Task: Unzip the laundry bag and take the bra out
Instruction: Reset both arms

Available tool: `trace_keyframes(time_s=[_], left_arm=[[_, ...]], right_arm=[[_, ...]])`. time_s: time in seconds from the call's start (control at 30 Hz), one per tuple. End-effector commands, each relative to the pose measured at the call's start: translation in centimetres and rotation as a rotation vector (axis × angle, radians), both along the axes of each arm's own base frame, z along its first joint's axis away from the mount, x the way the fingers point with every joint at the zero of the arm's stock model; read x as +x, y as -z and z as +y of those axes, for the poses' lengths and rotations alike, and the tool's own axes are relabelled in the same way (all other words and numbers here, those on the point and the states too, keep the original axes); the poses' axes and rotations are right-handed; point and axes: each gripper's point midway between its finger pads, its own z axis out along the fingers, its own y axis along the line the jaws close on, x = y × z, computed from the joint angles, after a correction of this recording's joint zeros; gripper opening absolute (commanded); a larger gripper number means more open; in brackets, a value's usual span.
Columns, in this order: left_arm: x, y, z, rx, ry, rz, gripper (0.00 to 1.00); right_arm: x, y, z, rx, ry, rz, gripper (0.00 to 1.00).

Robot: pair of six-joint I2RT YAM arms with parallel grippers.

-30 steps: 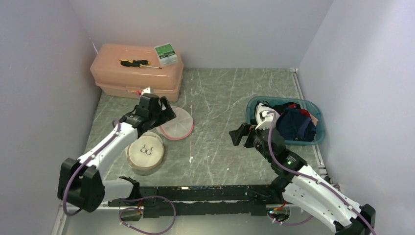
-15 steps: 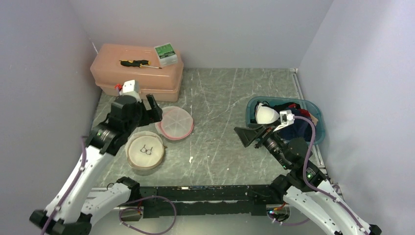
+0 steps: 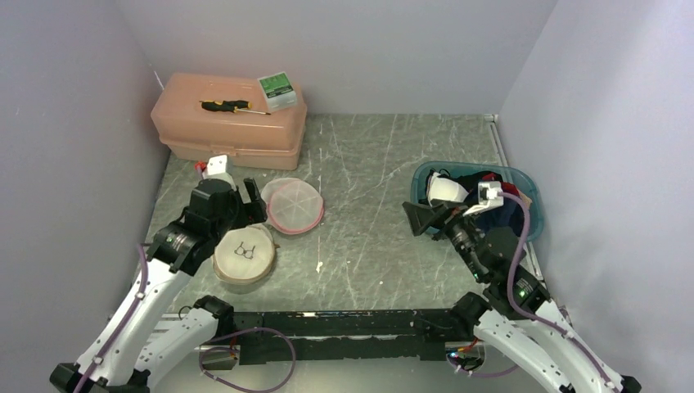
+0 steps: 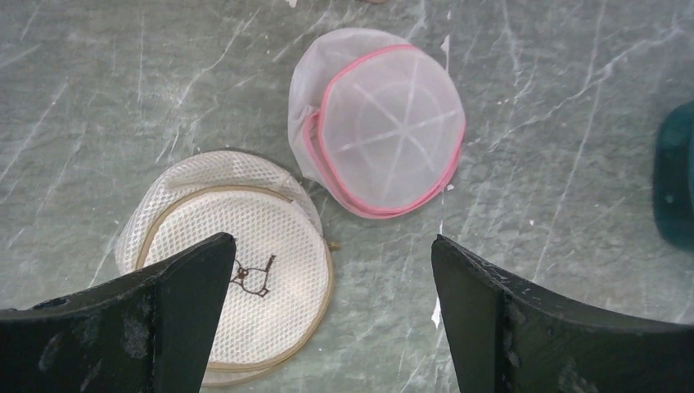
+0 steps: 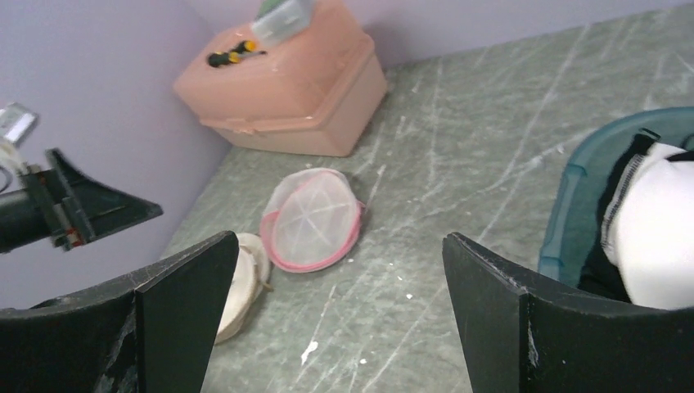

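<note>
**Both grippers spread and held off the table, bags lying on the left**

- The left gripper [image 3: 250, 195] is being held above the table [image 3: 368, 164] with its jaws wide apart and nothing between them. It is being pointed down over the two round mesh bags.
- The beige-trimmed laundry bag [image 4: 262, 246] is lying flat at near left, with a small bra symbol printed on its lid. The zip band round its rim appears closed. Whether a bra is inside cannot be told through the mesh.
- The pink-trimmed bag [image 4: 385, 131] is lying just beyond and right of the beige one. Their edges are being seen touching or slightly overlapping in the top view.
- The right gripper [image 5: 340, 241] is being held in the air with its fingers also wide apart and gripping nothing. It is hanging at the left edge of the teal bin [image 3: 511, 170] and facing across the table towards the bags.
- The bin is sitting against the right wall and is being filled by dark clothes [image 3: 501, 214] and a white padded piece [image 3: 446, 190] at its left end.
- A salmon toolbox [image 3: 229, 123] is occupying the far left corner, close to the pink bag. A screwdriver [image 3: 225, 106] and a green box [image 3: 277, 91] are lying on its lid.
- Open tabletop is being left in the middle, between the bags and the bin. On the left, the bags are being hemmed in by the wall and the toolbox.
</note>
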Motion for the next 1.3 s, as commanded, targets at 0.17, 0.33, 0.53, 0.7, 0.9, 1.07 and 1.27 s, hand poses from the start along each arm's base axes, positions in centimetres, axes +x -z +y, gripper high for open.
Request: trace_keyframes(time_s=[0.17,0.33,0.53,0.7,0.9,1.07,1.27], left_arm=[[1.7,0.6,3.0,0.072,-0.222,0.006,0.95],[3.0,1.0,3.3,0.151,-0.191,-0.030,0.95],[4.1,-1.2,2.1,0.094,-0.161,-0.112,0.95],[5.0,-2.4,0.2,0.018,-0.125,-0.087,0.95],[4.9,-1.8,1.4,-0.047,-0.298,-0.027,0.95],[4.3,-1.9,2.5,-0.084,-0.414,-0.008,0.95],[4.3,-2.5,1.7,-0.123,-0.395,0.008,0.95]], right_arm=[[3.3,1.7,-5.6,0.210,0.467,0.247,1.00],[3.0,-0.9,-5.0,0.201,0.365,0.059,1.00],[3.3,-2.9,-3.8,-0.051,0.301,0.085,1.00],[2.9,-5.8,-2.0,-0.044,0.198,0.041,1.00],[2.9,-7.9,-1.1,0.096,0.175,0.062,1.00],[3.8,-7.5,-1.5,0.129,0.251,0.143,1.00],[4.4,-7.5,0.0,0.064,0.222,0.151,1.00]])
